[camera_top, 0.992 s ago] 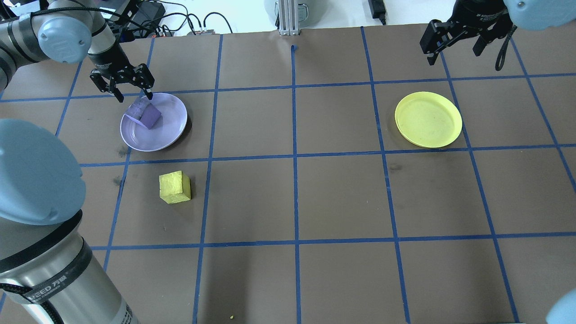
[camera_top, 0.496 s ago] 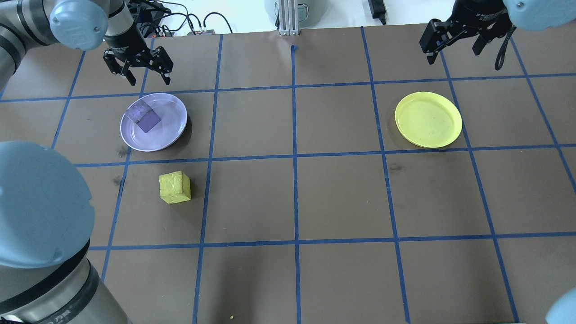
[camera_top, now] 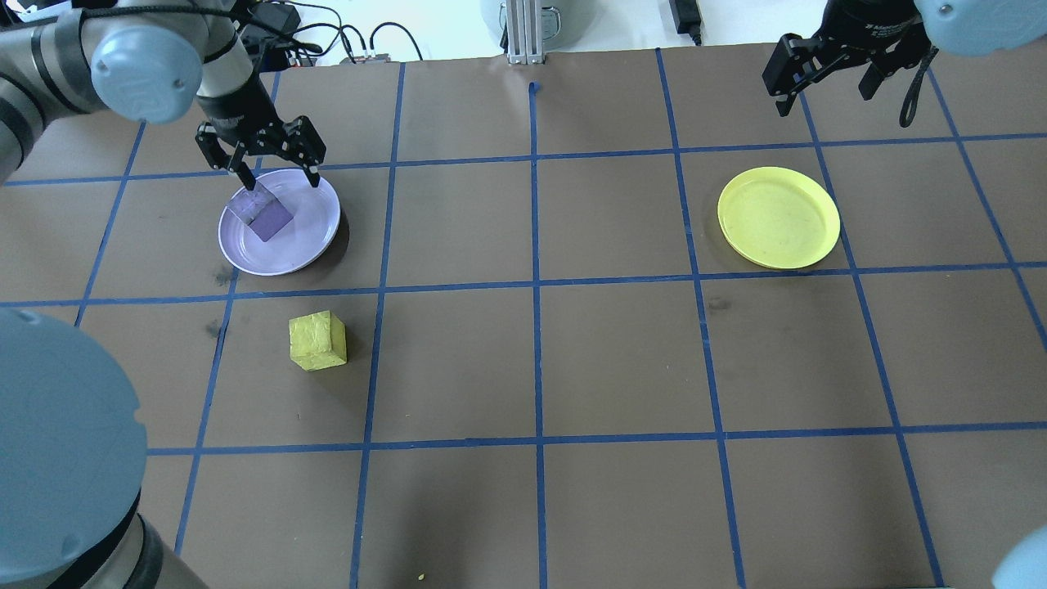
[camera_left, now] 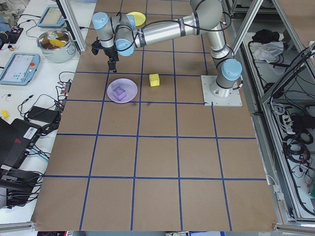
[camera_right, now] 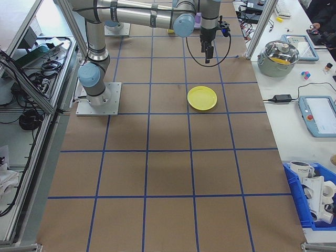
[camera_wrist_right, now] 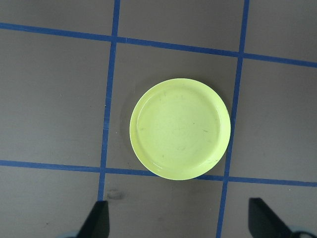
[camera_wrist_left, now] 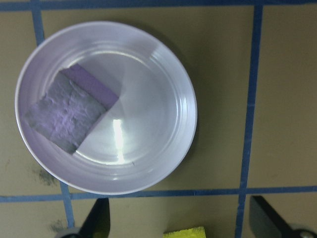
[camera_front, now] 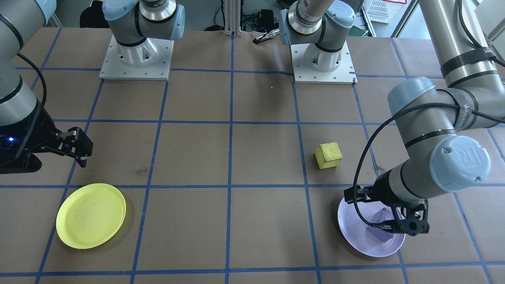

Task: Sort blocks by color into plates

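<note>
Hovering over the far edge of the lavender plate (camera_top: 280, 222), the left gripper (camera_top: 274, 174) has its fingers spread and carries nothing; in the left wrist view both fingertips (camera_wrist_left: 96, 220) stand wide apart at the bottom of the picture with only table and the edge of the yellow block between them. Below it the purple block (camera_top: 263, 214) rests inside that plate, set toward one side of the dish and close to the rim, apart from the fingers. That half of the sorting looks done.

Just beside the lavender plate, on the side nearer the robot, the yellow block (camera_top: 317, 340) sits on the bare brown table (camera_top: 622, 360), touching neither plate. It still has to be picked up and carried across.

Well apart, on the other half of the table, the yellow plate (camera_top: 779, 217) lies with nothing in it. The right gripper (camera_top: 826, 82) hangs beyond that plate's far side, fingers likewise spread and holding nothing; its wrist view looks straight down on the bare yellow plate.

So I judge the task about half finished: one block is home, and one is left. The left arm is the nearer to the yellow block, but the yellow plate lies on the right arm's side.
</note>
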Robot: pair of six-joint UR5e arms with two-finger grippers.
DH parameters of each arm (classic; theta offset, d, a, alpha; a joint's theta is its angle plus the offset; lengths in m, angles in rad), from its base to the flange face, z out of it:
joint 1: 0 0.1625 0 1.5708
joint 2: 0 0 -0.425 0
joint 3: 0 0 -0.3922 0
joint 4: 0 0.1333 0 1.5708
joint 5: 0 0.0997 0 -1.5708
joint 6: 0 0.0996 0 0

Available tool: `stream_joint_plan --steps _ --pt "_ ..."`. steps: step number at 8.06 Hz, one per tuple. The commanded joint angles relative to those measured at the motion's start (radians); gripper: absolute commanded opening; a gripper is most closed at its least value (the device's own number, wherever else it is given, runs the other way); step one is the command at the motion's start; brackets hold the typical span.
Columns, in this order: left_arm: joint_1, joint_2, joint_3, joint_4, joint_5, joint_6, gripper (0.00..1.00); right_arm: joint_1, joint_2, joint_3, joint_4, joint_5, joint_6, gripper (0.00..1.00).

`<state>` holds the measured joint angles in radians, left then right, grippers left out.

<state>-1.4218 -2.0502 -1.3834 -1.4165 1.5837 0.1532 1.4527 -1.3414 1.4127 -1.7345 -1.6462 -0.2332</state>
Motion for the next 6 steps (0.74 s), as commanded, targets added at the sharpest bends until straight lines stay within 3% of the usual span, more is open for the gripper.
stream_joint_plan --steps 1,3,5,6 --pt "0.024 0.114 -0.32 0.175 -0.001 -0.106 1.0 0.0 0.001 0.0 0.001 -0.001 0.0 1.0" --pt "0.027 0.177 -0.46 0.249 -0.002 -0.197 1.0 0.0 0.001 0.0 0.001 -0.007 0.0 1.0" --pt "0.027 0.185 -0.486 0.237 -0.016 -0.269 1.0 0.0 0.001 0.0 0.006 -0.004 0.0 1.0" --pt "0.027 0.188 -0.512 0.234 -0.048 -0.277 1.0 0.0 0.001 0.0 0.006 -0.001 0.0 1.0"
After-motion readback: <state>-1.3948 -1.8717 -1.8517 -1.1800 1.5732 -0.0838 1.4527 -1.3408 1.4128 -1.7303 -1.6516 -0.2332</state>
